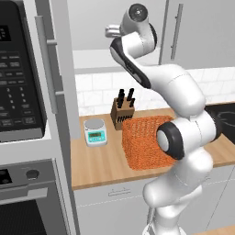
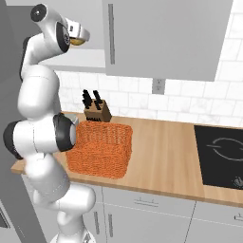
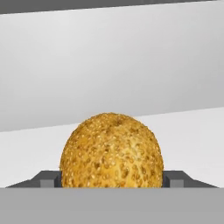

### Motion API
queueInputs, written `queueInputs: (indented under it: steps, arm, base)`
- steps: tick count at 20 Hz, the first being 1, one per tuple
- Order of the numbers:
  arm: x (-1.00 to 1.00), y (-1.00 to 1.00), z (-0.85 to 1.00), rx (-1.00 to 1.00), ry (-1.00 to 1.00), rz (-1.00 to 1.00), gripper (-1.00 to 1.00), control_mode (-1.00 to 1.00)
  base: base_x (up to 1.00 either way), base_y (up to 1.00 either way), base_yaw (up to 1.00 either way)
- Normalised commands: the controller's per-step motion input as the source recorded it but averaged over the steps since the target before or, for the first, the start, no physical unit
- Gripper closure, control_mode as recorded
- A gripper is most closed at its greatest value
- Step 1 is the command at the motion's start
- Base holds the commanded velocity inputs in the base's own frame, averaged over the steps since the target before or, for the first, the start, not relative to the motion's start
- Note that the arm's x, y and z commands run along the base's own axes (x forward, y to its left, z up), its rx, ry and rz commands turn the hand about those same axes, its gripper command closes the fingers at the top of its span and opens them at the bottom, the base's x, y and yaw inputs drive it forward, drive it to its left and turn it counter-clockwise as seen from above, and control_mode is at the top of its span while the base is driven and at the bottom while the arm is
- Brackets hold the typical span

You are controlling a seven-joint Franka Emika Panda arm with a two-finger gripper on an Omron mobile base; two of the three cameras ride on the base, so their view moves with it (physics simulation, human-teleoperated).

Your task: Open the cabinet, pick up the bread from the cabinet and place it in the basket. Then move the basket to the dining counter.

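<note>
Bread (image 3: 112,151) sits between the hand's (image 3: 112,180) spread fingertips.

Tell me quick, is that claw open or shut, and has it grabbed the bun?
Gripper: open wide, one finger on each side of the bread; whether they press on it yet cannot be told.

No text can be read. The microwave panel (image 1: 17,73) carries rows of pale button labels, all too blurred to make out. The kitchen scale (image 1: 95,132) shows a small lit display with no legible digits.
</note>
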Motion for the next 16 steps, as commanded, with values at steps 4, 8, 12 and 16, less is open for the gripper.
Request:
queueInputs:
  steps: [4, 8, 12, 16]
  arm:
    - [-1.00, 0.00, 0.00, 0.00, 0.00, 0.04, 1.00, -1.00]
    - [-1.00, -0.04, 0.00, 0.00, 0.00, 0.08, 1.00, -1.00]
    - [-1.00, -0.30, -0.01, 0.00, 0.04, 0.15, 1.00, -1.00]
    - [-1.00, -0.36, -0.27, 0.00, 0.18, 0.16, 1.00, -1.00]
  base:
    - [0.00, 0.00, 0.00]
    - [0.00, 0.00, 0.00]
    - [0.00, 0.00, 0.00]
    - [0.00, 0.00, 0.00]
